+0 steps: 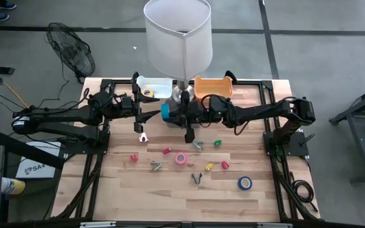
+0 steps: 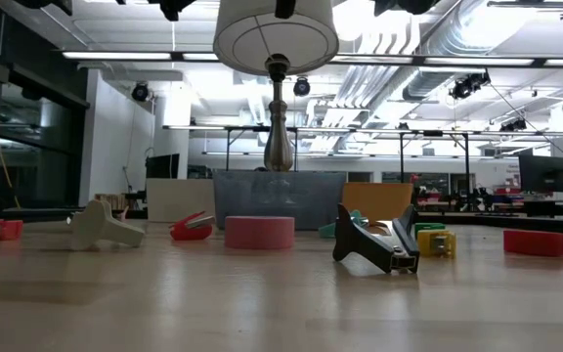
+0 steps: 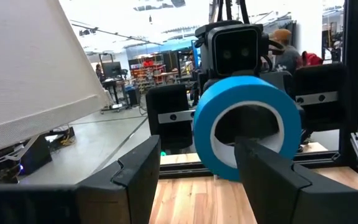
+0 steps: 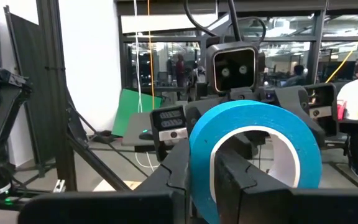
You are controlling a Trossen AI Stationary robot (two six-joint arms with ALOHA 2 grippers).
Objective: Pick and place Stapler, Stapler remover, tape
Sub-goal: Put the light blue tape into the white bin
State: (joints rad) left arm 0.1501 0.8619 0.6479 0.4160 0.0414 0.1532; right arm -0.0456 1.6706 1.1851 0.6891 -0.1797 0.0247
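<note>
Near the middle of the high view, the right gripper (image 4: pixel 219 186) clamps a blue tape roll (image 4: pixel 257 158), facing the left gripper (image 3: pixel 194 180), whose fingers are spread. This looks like a handover; next, the left should close on it.

Both arms reach inward from the bench's side edges and meet near the middle of its far edge. The right gripper (image 1: pixel 170 114) points toward the left arm, its jaws closed on a blue tape roll (image 4: pixel 253 158) with one finger through the open centre. The left gripper (image 1: pixel 152 114) faces it, jaws spread wide, one outside the rim of the same roll, the other in line with its open centre.
</note>
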